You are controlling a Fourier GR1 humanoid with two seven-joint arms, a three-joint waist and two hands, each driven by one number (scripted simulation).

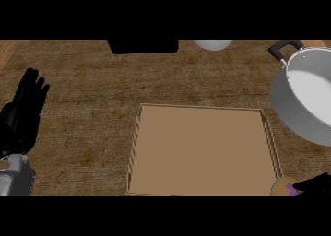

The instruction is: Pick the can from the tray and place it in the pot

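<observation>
Gripping the can (285,188) in my right hand (321,183) just off the tray (202,152), I needed to lift clear and carry it over the pot (310,99); my left hand (21,115) rested open.

Pot (310,99) cut by right edge, right hand (322,184) mostly hiding can (285,188)

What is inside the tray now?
Nothing shows inside the tray; its floor is bare. By its right corner, the right hand covers part of a purple-topped object.
</observation>
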